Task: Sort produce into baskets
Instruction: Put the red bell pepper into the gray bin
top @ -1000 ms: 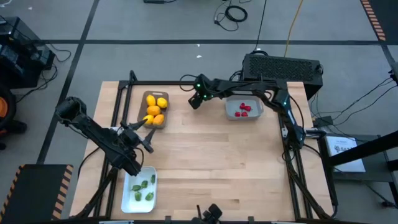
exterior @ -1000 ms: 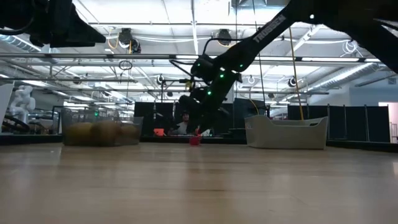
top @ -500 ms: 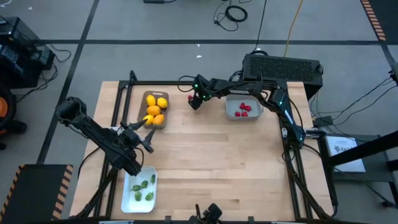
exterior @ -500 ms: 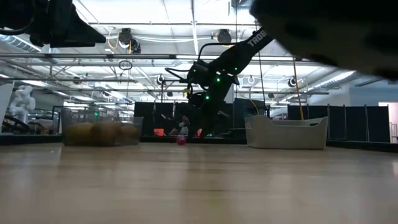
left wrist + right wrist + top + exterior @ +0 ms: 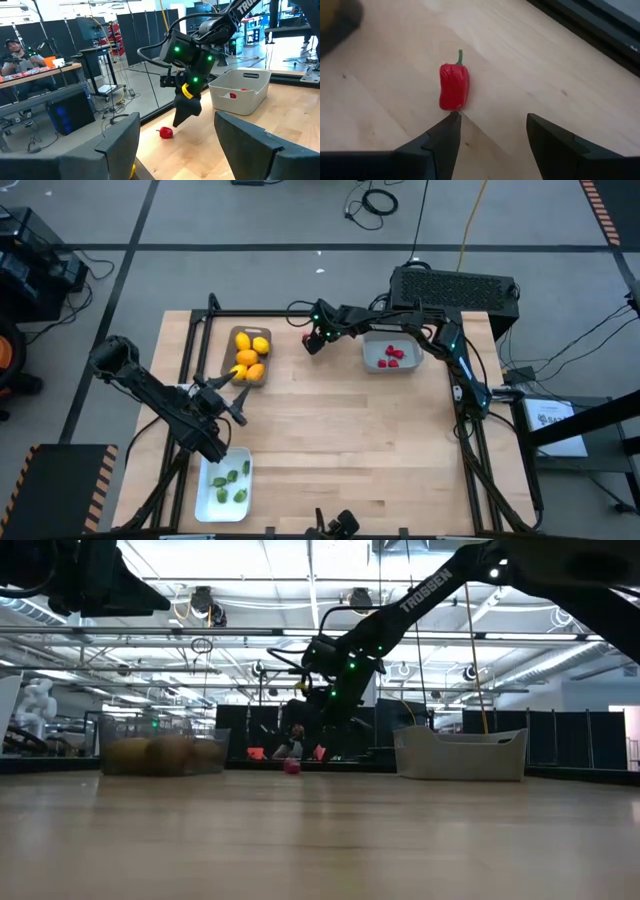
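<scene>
Three baskets sit on the tabletop: a brown one at the far left holding five yellow and orange fruits, a grey-blue one at the far right holding about three red pieces, and a white one at the near left holding five green pieces. One more piece, a red pepper with a green stem, lies loose on the bare wood near the far edge, between the brown and grey-blue baskets.

The right end effector hangs low just beside that pepper, fingers parted and empty; one fingertip is very close to the pepper, which lies ahead of the gap, not between the fingers.

The left end effector hovers at the near end of the brown basket, also open and empty.
</scene>
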You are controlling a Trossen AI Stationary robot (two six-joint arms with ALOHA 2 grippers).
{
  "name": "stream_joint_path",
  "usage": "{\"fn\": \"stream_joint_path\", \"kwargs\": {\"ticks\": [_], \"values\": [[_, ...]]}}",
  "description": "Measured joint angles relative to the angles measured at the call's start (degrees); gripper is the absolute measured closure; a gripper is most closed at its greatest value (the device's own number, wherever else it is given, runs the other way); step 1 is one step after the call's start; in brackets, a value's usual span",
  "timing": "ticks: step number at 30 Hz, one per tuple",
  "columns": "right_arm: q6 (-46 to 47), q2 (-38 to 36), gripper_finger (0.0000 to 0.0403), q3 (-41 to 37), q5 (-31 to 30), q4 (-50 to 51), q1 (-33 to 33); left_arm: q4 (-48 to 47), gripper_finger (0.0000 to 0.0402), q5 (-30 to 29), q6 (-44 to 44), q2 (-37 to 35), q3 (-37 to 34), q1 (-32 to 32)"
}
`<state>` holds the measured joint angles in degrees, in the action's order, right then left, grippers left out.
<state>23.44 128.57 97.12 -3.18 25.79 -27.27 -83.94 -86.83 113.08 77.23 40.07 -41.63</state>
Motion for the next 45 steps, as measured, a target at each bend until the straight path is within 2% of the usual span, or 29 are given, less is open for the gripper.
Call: {"fn": "stream_joint_path", "kwargs": {"ticks": [6, 14, 17, 22, 28, 35, 42, 45], "values": [[-0.7, 0.0, 0.0188, 0.4, -2.6, 0.2, 0.4, -0.1, 0.0139, 0.0, 0.0, 0.0, 0.0, 0.0], [-1.2, -0.1, 0.0188, 6.6, -5.5, 3.2, 3.2, -0.5, 0.0139, 0.0, 0.0, 0.0, 0.0, 0.0], [0.3, -0.1, 0.0188, 7.0, -11.5, 2.1, 6.6, -0.6, 0.0139, 0.0, 0.0, 0.0, 0.0, 0.0], [1.4, 0.0, 0.0188, 5.5, -26.9, -1.1, 11.7, -0.5, 0.0139, 0.0, 0.1, 0.0, 0.0, 0.0], [5.9, 0.0, 0.0188, -0.4, -36.9, -12.7, 15.7, -0.2, 0.0139, 0.0, 0.2, 0.0, 0.0, 0.0], [4.6, 0.0, 0.0188, -12.1, -46.3, -30.1, 18.3, 0.0, 0.0139, 0.0, 0.2, 0.0, 0.0, 0.0], [-3.6, 0.0, 0.0188, -27.3, -46.0, -64.5, 19.7, 0.0, 0.0139, 0.0, 0.2, 0.0, 0.0, 0.0], [-3.8, 0.1, 0.0188, -30.8, -46.0, -69.5, 19.5, 0.0, 0.0139, 0.0, 0.2, 0.0, 0.0, 0.0]]}}
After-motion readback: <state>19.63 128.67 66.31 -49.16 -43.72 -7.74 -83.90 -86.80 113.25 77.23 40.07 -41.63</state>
